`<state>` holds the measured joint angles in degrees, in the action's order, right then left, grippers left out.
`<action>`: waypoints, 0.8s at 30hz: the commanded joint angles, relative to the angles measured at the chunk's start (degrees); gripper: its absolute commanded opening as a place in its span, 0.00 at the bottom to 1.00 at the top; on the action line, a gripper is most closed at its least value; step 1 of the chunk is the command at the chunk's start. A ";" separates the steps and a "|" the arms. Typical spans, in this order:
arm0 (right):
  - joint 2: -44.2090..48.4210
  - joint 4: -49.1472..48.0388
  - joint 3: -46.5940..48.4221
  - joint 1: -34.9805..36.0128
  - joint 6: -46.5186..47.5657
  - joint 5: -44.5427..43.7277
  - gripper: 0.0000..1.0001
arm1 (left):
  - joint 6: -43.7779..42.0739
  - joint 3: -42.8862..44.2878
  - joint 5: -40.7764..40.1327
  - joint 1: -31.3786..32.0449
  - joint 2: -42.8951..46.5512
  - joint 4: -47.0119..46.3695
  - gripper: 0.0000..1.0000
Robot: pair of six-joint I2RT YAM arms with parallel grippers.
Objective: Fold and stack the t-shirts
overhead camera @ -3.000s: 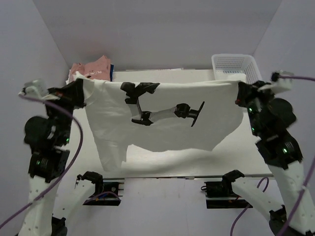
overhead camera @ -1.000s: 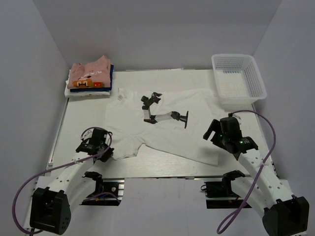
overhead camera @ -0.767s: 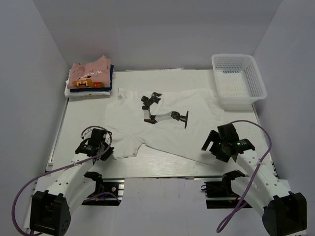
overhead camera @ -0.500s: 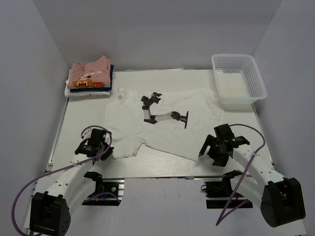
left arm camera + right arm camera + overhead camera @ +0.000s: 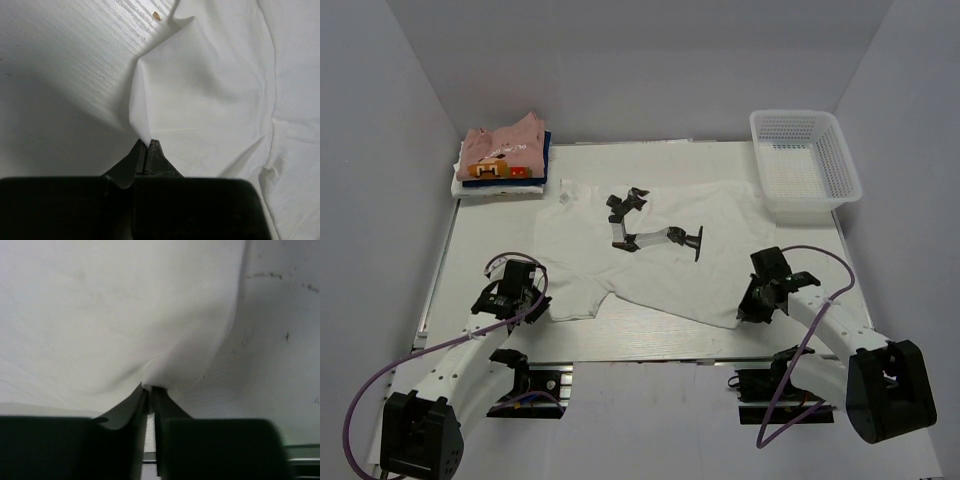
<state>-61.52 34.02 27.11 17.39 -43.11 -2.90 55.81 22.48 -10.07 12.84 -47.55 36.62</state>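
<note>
Hem of white t-shirt [image 5: 650,265] now inside right gripper [image 5: 746,311], previously free.

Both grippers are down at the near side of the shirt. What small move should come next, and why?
Probably lift both pinched corners a little and carry them toward the far edge. The left gripper and right gripper each look shut on the near edge of the white t-shirt, which lies spread, slightly wrinkled and not yet folded on the table.

white mesh basket [image 5: 793,114], far right, white table [image 5: 490,240]
</note>
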 commanded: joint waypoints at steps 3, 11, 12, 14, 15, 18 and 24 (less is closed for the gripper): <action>-4.32 -10.28 -3.30 0.28 0.13 -2.47 0.00 | -2.28 1.25 -0.40 -0.10 0.79 -2.43 0.00; 6.49 -9.58 11.27 0.45 7.24 -8.16 0.00 | -5.27 13.17 -1.79 -0.10 3.52 -8.04 0.00; 8.32 -9.76 14.17 0.28 7.51 -8.53 0.00 | -5.88 15.20 -3.37 -0.10 3.52 -8.58 0.00; 10.44 -9.76 18.47 0.45 8.39 -10.10 0.00 | -7.64 21.51 -4.78 -0.10 4.04 -10.41 0.00; 12.11 -9.59 21.11 0.28 8.66 -11.07 0.00 | -8.78 23.55 -5.66 -0.10 4.04 -10.95 0.00; 14.22 -10.90 26.48 0.19 10.67 -16.50 0.00 | -10.11 30.59 -6.37 -0.10 5.27 -14.37 0.00; 13.36 -9.50 41.50 0.28 15.76 -15.75 0.00 | -14.41 41.75 -10.24 -0.10 6.50 -20.08 0.00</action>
<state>-47.75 25.45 62.61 17.65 -31.90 -17.02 45.08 59.70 -16.93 12.86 -41.87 21.37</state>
